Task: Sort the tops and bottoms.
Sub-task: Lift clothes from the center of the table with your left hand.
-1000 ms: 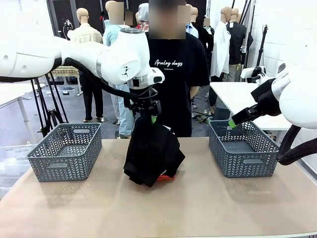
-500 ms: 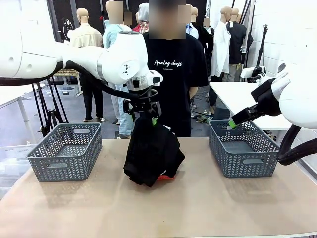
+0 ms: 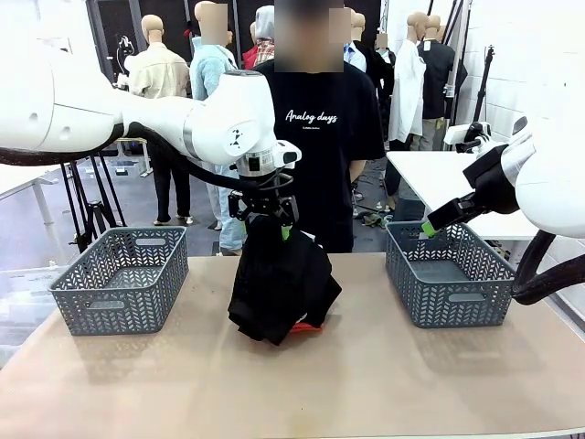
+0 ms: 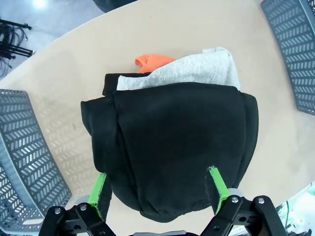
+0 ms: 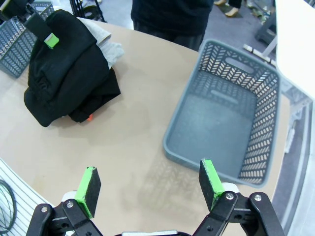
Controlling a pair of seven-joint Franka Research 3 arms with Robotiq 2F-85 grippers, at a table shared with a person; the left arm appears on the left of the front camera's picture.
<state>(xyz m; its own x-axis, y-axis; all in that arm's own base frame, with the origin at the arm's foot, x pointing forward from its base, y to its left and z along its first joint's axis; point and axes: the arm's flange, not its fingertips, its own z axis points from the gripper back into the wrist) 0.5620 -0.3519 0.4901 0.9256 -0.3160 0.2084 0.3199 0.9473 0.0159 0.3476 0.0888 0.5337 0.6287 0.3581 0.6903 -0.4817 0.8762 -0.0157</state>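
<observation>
A heap of clothes sits mid-table. A black garment [image 3: 279, 283] [image 4: 177, 142] covers most of it, and I cannot tell which of the bottoms it is. Under it lie the tops: a light grey one [image 4: 192, 71] [image 5: 106, 42] and an orange-red one [image 4: 152, 61] whose edge peeks out at the heap's base [image 3: 306, 327]. My left gripper [image 3: 274, 219] [image 4: 156, 176] is at the top of the heap, open, with its green fingers on either side of the black cloth. My right gripper [image 5: 148, 169] [image 3: 428, 229] hangs open and empty near the right basket.
One grey basket [image 3: 119, 283] [image 4: 24, 162] stands at the table's left and another [image 3: 448, 279] [image 5: 266, 132] at its right, both empty. A person in a black "Analog days" T-shirt [image 3: 315, 137] stands at the far edge behind the heap.
My left arm has shifted slightly lower, bringing the gripper down onto the top of the heap. The heap and my right arm have not moved.
</observation>
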